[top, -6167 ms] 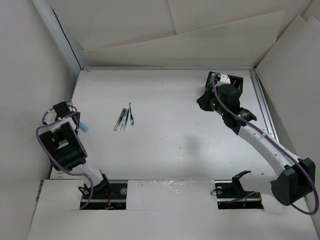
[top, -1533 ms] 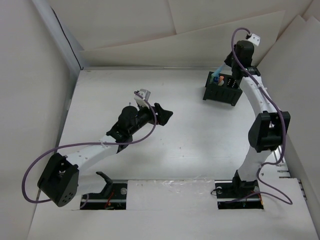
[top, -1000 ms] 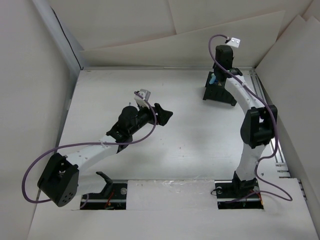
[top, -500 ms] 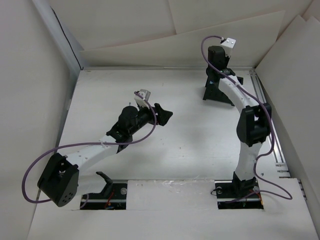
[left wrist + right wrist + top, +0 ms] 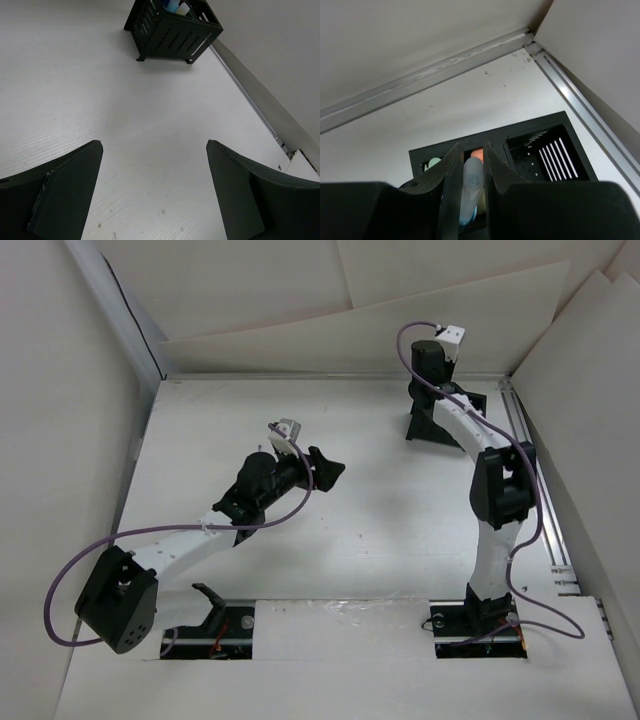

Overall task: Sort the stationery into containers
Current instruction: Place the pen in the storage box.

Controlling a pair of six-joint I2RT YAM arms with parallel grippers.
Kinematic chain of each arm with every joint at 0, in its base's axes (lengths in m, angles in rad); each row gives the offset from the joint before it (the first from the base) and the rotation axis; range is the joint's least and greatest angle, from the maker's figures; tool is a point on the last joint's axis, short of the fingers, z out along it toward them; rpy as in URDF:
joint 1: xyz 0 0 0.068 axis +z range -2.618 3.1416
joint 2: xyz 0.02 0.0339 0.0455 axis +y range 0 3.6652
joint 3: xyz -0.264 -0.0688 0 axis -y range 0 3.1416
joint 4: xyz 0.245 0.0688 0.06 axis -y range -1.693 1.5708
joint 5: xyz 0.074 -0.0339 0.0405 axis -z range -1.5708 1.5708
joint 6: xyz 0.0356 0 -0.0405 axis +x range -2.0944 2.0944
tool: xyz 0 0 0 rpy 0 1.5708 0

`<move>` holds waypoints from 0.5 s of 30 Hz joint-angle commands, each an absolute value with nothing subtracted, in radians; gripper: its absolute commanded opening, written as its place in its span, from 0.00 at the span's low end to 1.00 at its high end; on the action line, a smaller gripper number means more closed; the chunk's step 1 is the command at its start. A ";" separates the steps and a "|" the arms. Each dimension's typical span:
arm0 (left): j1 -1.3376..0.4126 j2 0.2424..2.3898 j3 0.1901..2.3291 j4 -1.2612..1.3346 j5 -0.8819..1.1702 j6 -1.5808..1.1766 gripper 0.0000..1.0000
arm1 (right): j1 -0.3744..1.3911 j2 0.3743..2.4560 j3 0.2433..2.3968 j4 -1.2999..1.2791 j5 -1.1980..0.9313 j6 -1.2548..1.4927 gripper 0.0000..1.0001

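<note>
Right jaws are closed on a light blue pen (image 5: 471, 192), one finger (image 5: 449, 185) pressed to each side of it, holding it upright above the black organiser box (image 5: 530, 127). The pen's lower end is hidden behind the fingers, so I cannot tell whether it reaches the bottom of a compartment. An orange piece (image 5: 477, 153) stands in the compartment just behind the pen, and a greenish piece (image 5: 434, 162) sits in one further to the left in the right wrist view. On the other side, a compartment with slotted walls (image 5: 545, 150) shows only its own slits. The box stands on the white counter (image 5: 470, 105) near its far right corner, close to the back wall and beside a metal rail (image 5: 570, 90). The right arm (image 5: 497, 490) stretches up and over the box from its base. The left arm (image 5: 200, 535) reaches toward the middle of the counter, well apart from the box. Left jaws are spread wide with nothing between them, and bare counter shows in the gap
</note>
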State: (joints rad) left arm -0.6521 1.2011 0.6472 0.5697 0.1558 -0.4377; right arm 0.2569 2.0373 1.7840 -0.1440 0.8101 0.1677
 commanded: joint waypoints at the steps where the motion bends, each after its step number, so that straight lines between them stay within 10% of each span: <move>1: -0.649 1.190 0.650 0.595 0.153 -0.437 0.83 | 0.281 2.045 1.760 -0.081 0.862 0.152 0.01; 15: -0.649 1.200 0.669 0.534 0.022 -0.446 0.83 | 0.321 1.841 1.609 -0.061 0.790 0.285 0.57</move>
State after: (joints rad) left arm -0.6521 1.2018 0.6472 0.5289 0.0784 -0.4408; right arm 0.3206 1.9732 1.6157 -0.1074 0.8433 0.2234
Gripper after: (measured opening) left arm 0.826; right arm 0.555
